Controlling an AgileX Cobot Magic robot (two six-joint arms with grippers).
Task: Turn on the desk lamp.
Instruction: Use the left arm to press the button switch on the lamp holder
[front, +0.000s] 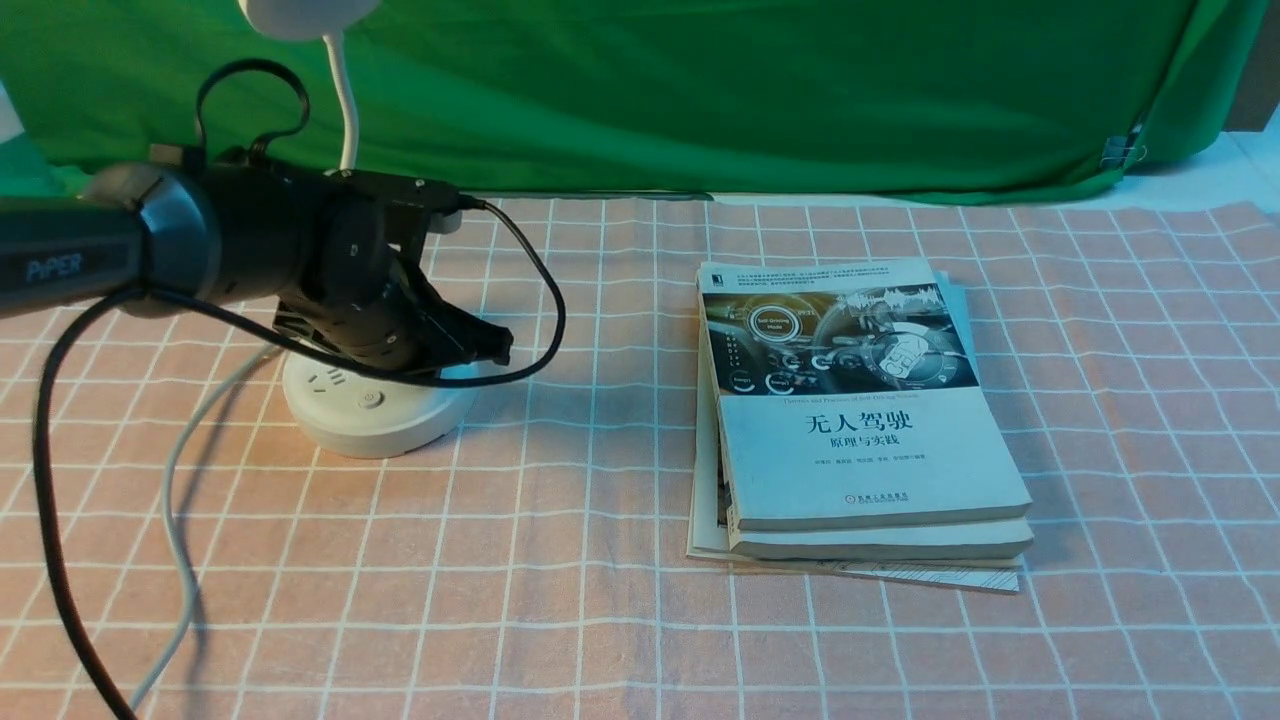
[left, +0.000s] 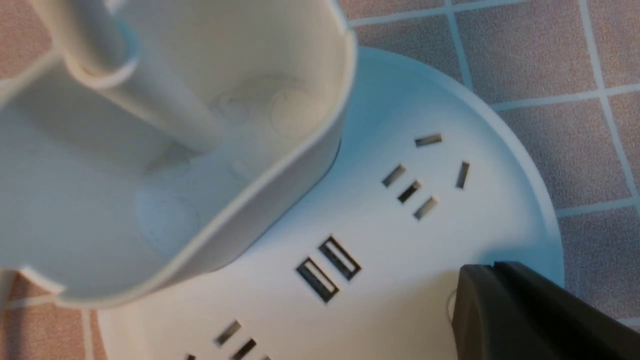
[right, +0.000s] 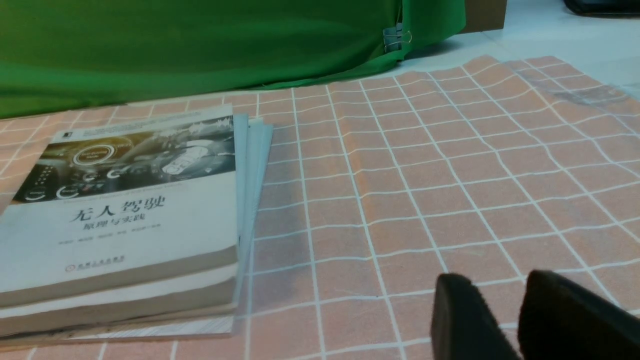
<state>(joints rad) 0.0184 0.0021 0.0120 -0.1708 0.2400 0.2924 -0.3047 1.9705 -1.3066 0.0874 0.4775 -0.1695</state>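
The left end effector (front: 490, 345), fingers seemingly together, hovers low over the desk lamp (front: 375, 405), whose base lies directly beneath it, likely to press a button. The right end effector (right: 520, 320), fingers slightly apart, rests idle beside stacked books (right: 120, 220).

Desk lamp (front: 375, 405): white, grey cord
Tablecloth (front: 560, 560): salmon pink, white grid
Backdrop (front: 700, 90): green
Top book (front: 850, 400): white cover, dark photo band
Left gripper (front: 490, 345): black

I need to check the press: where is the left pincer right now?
In the front view the left pincer sits low over the right edge of the desk lamp base, on the table's left side, well left of the stack of books.
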